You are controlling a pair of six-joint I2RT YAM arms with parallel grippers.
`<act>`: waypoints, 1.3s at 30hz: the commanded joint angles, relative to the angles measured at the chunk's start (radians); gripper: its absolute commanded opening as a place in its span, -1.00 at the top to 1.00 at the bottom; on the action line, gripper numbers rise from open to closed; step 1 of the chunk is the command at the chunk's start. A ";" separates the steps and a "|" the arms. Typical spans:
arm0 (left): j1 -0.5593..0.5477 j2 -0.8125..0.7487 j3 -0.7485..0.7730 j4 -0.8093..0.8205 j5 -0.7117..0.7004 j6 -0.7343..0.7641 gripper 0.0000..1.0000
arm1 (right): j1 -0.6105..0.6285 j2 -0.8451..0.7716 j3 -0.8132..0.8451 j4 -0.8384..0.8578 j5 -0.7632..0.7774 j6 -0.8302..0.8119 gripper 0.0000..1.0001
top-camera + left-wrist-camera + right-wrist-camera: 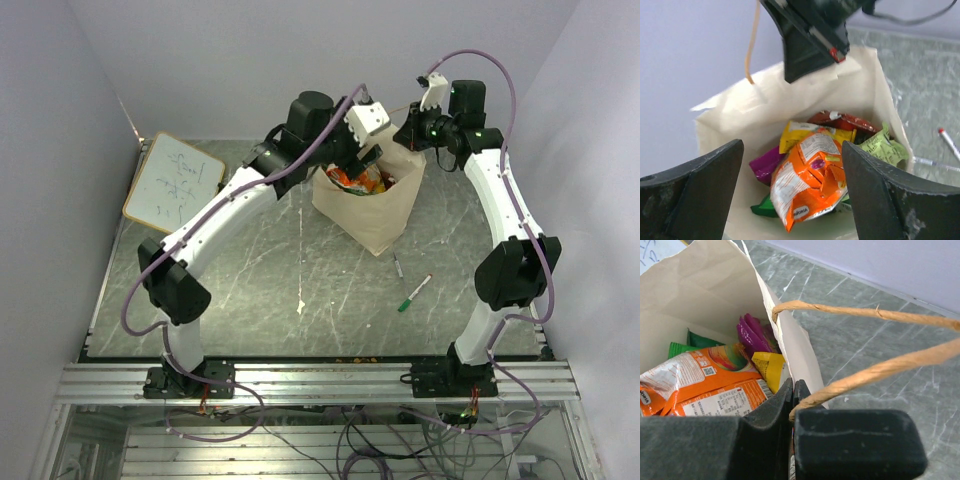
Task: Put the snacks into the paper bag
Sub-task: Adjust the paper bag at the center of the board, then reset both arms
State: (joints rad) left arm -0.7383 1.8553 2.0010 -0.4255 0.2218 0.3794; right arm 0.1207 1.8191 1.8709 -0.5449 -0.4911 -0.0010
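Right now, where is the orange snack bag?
In the left wrist view, the orange bag lies uppermost inside the paper bag, between the purple pouch and pale green packet.

Top view overhead — both wrist views close, sharing the paper bag.

Robot lab: walled rig table

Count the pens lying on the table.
2: a grey pen just in front of the paper bag, and a green pen a little farther out. More could hide behind the bag.
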 commanded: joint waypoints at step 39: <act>0.294 -0.471 -0.277 0.031 -0.384 -0.189 -0.99 | -0.034 -0.042 0.235 -0.163 0.030 -0.106 -0.56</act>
State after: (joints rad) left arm -0.4988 1.4372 1.8030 -0.4076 -0.1421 0.2504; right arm 0.0940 1.8523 2.0678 -0.6758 -0.4778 -0.0734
